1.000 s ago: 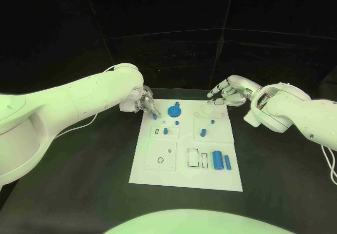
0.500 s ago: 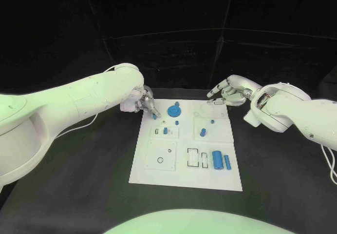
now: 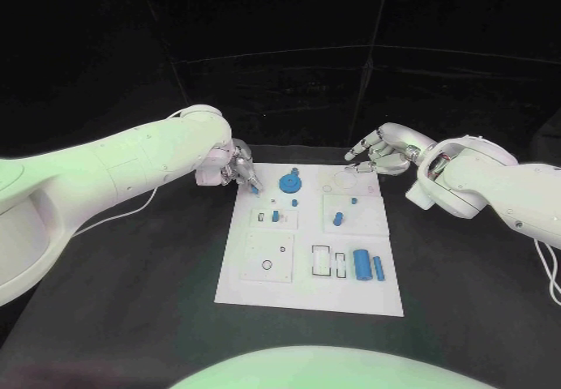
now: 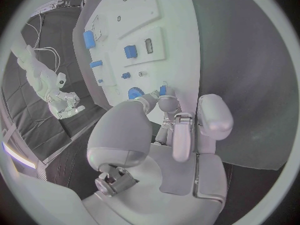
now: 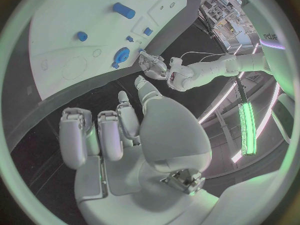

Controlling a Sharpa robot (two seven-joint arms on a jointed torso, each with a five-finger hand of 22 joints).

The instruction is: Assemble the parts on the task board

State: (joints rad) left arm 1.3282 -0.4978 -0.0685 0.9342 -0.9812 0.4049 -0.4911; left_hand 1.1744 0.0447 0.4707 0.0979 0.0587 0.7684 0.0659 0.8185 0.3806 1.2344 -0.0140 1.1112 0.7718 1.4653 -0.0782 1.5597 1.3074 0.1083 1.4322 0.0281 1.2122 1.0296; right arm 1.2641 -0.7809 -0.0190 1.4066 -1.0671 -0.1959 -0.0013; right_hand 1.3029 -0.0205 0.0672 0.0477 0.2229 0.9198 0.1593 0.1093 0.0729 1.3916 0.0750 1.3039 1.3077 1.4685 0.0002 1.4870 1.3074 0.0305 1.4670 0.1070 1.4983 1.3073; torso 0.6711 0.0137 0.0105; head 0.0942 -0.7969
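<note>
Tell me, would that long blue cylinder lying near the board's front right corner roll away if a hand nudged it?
Probably, sideways: the blue cylinder looks round and lies on its side on the flat task board. It looks like rigid, smooth plastic, so likely stiff, light, perhaps slippery. The blue bar beside it might stop it.

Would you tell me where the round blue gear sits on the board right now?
In the head view the blue gear sits at the board's far end, left of centre, just right of the left hand.
</note>
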